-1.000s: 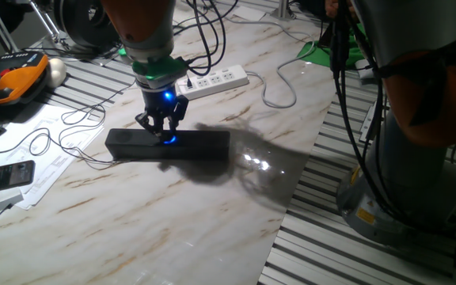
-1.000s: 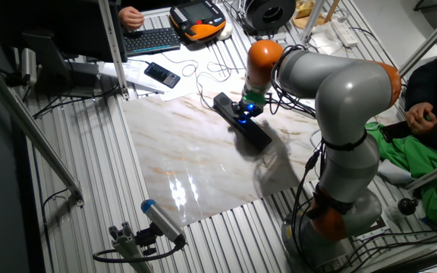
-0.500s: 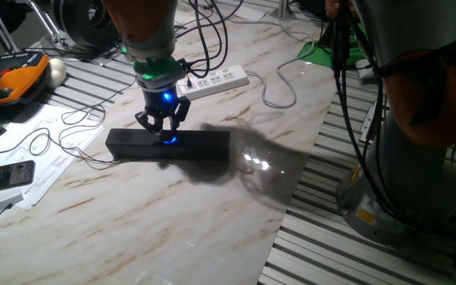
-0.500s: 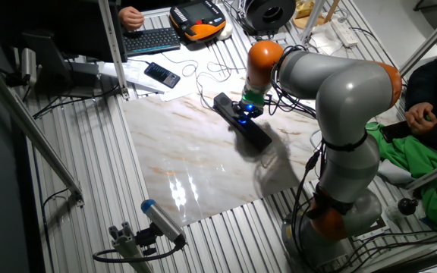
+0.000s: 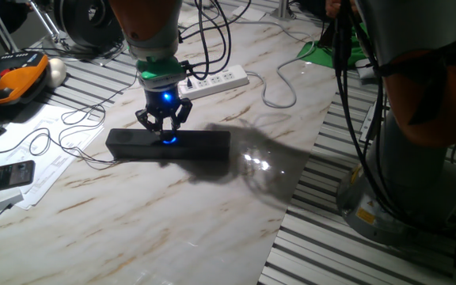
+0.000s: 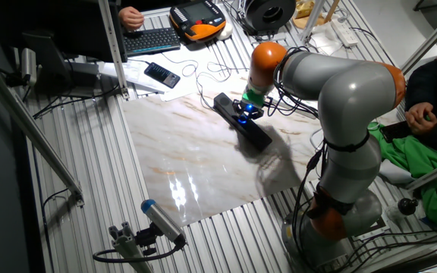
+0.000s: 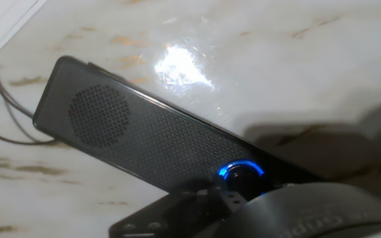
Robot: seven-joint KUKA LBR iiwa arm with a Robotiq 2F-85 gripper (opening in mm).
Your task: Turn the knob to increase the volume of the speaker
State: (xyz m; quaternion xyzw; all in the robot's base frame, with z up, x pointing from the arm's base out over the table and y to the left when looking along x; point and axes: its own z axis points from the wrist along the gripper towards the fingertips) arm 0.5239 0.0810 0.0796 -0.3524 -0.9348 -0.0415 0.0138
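The speaker (image 5: 200, 145) is a long black bar lying on the marble table top (image 5: 172, 214); it also shows as the speaker (image 6: 257, 137) and the speaker (image 7: 118, 132). Its knob (image 5: 167, 140) glows blue at the middle of the bar, seen too as the knob (image 6: 242, 118) and the knob (image 7: 240, 172). My gripper (image 5: 165, 133) points straight down with its fingertips closed around the knob. From the other side the gripper (image 6: 246, 113) sits on the bar's middle. In the hand view the dark hand covers the knob's lower edge.
A white power strip (image 5: 217, 78) lies just behind the speaker, with cables trailing around it. A thin black cable (image 5: 70, 146) runs left from the bar over papers. A phone (image 5: 2, 176) and an orange pendant (image 5: 16, 79) sit at the left. A person's hand rests on a keyboard (image 6: 150, 39).
The gripper has twisted slightly about its vertical axis while staying on the knob. The speaker has not moved.
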